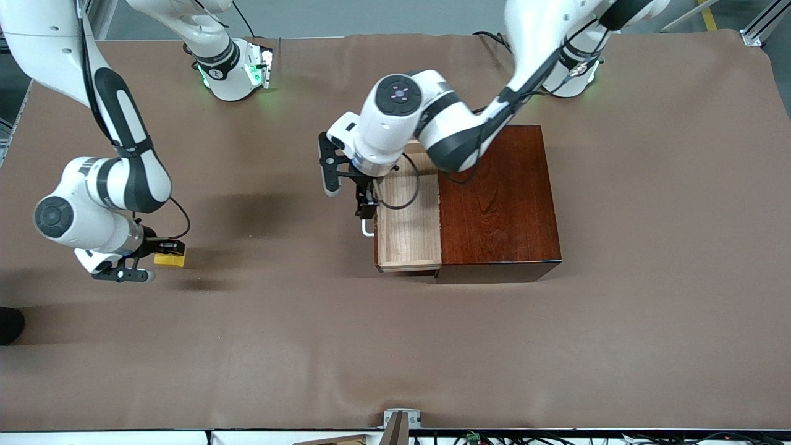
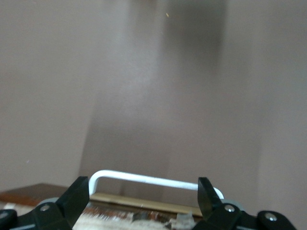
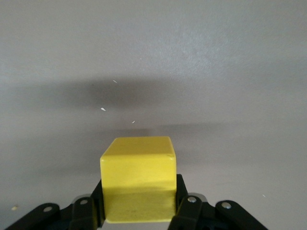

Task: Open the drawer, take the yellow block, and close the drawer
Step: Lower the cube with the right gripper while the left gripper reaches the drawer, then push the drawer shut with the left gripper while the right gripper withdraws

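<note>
The drawer [image 1: 408,226] is pulled out of the dark reddish-brown box [image 1: 499,196], and its pale wood inside shows bare. Its white handle [image 1: 367,230] [image 2: 154,179] lies just past the tips of my left gripper [image 1: 366,210] [image 2: 143,194], which is open with one finger [image 2: 78,195] level with each end of the bar. My right gripper [image 1: 162,252] [image 3: 138,203] is shut on the yellow block [image 1: 170,259] [image 3: 138,175], held low over the brown cloth toward the right arm's end of the table.
A brown cloth [image 1: 395,346] covers the whole table. The left arm's forearm [image 1: 457,133] lies over the box top and the drawer's inner end. A dark object [image 1: 10,324] sits at the cloth's edge by the right arm's end.
</note>
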### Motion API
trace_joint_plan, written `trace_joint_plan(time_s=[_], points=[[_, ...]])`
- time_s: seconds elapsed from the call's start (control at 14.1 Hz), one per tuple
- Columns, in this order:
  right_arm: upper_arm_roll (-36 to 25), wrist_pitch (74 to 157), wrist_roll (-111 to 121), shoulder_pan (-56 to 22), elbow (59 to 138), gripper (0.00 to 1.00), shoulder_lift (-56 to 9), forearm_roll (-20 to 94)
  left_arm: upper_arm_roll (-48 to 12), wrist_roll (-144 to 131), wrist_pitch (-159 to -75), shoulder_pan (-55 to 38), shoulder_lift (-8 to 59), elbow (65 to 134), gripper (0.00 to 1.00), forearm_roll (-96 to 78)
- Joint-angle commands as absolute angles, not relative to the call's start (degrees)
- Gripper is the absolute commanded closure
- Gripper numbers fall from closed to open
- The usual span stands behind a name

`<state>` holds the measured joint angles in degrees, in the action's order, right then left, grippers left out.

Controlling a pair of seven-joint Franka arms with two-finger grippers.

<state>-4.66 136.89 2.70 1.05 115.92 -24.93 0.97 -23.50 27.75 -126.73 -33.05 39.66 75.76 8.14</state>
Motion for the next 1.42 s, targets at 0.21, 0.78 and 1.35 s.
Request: trace_joint_plan(time_s=[0.21, 0.78, 1.35], points=[[-3.87, 146.60, 1.76, 2.11, 121.29, 0.81, -25.75, 1.05, -17.23, 29.27, -125.07, -38.50, 41.75, 73.92, 0.00, 10.45], [-3.87, 146.25, 1.93, 2.20, 121.11, 0.00, -25.23, 1.05, -17.31, 35.40, -122.34, -38.50, 42.98, 73.83, 0.00, 14.06], [-3.69, 141.43, 2.64, 1.58, 120.85, 0.00, -19.35, 1.05, -15.39, 36.04, -117.17, -38.40, 42.63, 73.83, 0.00, 14.33]])
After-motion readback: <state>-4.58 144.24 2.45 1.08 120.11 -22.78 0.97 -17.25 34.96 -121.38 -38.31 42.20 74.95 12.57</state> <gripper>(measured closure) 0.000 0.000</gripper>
